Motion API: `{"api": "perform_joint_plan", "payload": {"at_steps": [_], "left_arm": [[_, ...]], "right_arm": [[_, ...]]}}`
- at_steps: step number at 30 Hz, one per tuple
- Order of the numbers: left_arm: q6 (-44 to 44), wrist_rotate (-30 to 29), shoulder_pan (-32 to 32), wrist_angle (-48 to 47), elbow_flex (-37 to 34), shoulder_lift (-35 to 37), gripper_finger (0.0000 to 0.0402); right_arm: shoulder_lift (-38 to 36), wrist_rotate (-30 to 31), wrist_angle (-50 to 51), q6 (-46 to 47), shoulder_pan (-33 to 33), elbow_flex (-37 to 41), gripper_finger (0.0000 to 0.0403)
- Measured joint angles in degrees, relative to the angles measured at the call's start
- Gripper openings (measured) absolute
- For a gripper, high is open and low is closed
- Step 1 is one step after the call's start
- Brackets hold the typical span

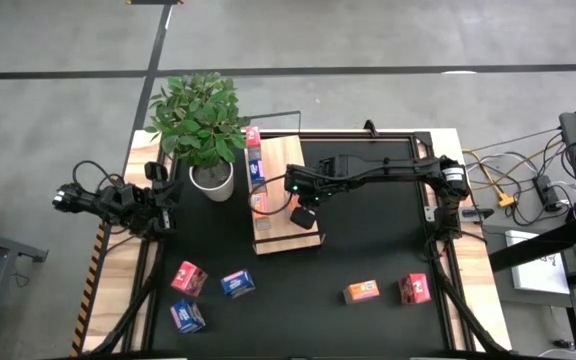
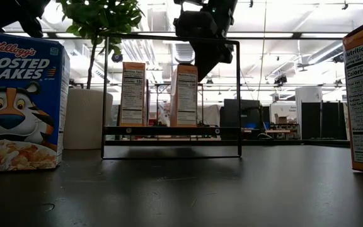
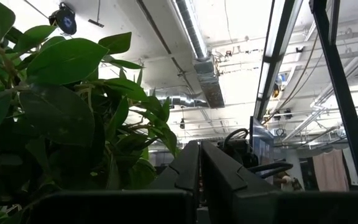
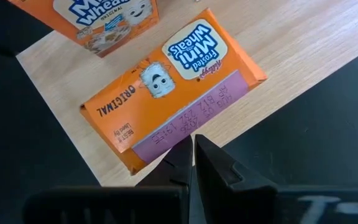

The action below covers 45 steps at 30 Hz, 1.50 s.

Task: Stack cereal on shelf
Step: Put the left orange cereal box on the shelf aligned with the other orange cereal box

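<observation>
High view: right gripper (image 1: 304,214) is hovering over the near end of the shelf (image 1: 268,240), fingers shut w/ nothing in them; left gripper (image 1: 163,210) is waiting far off by the plant (image 1: 200,118), also shut. Low view: two boxes are standing upright on the shelf, right arm hanging above them. Right wrist view: orange Mini-Wheats box (image 4: 166,106) is standing upright on the wood just ahead of the closed fingertips (image 4: 182,158), top slanting across the board (a second orange box (image 4: 104,18) beside it). Right arm is far nearer. Loose boxes, e.g. pink one (image 1: 188,277), are sitting on the table.
</observation>
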<state>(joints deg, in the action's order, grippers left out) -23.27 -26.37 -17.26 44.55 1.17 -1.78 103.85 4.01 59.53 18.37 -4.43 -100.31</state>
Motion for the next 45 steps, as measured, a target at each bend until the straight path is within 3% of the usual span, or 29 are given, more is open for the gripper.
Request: {"api": "perform_joint_plan", "payload": {"at_steps": [13,31,45], "left_arm": [[0.0,0.0,0.0,0.0,0.0,0.0,0.0],[0.0,0.0,0.0,0.0,0.0,0.0,0.0],[0.0,0.0,0.0,0.2,0.0,0.0,0.0]], "right_arm": [[0.1,0.0,-0.8,-1.9,0.0,0.1,0.0009],[0.1,-1.4,-12.3,-5.9,-0.6,8.9,0.0009],[0.1,1.1,-18.4,-13.9,-0.6,9.5,0.0009]]}}
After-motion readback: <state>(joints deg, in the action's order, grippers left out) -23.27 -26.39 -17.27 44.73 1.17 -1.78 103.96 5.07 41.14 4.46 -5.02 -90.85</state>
